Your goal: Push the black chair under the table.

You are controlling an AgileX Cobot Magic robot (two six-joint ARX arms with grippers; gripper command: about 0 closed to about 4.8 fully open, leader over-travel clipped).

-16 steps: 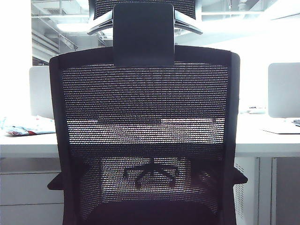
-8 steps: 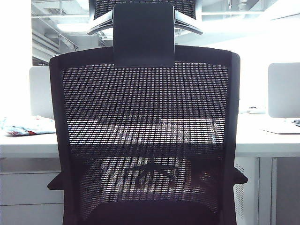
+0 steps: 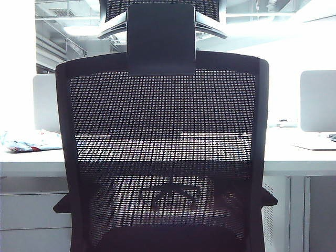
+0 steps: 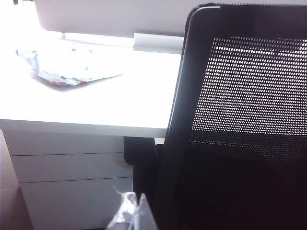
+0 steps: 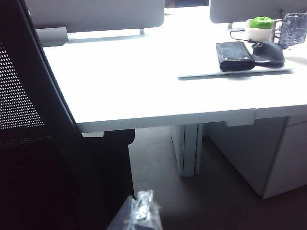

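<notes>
Chair faces the counter, mesh back filling the exterior view, seat partly under the counter edge. Left fingers near its left frame, right fingers near its right; both barely visible, open or closed unclear.

The black chair is cut off at the lower edge of the exterior view, so its seat and base are not seen. Much of the table is hidden behind it. Of the left gripper and right gripper only blurred tips are shown, and their jaws cannot be judged.
</notes>
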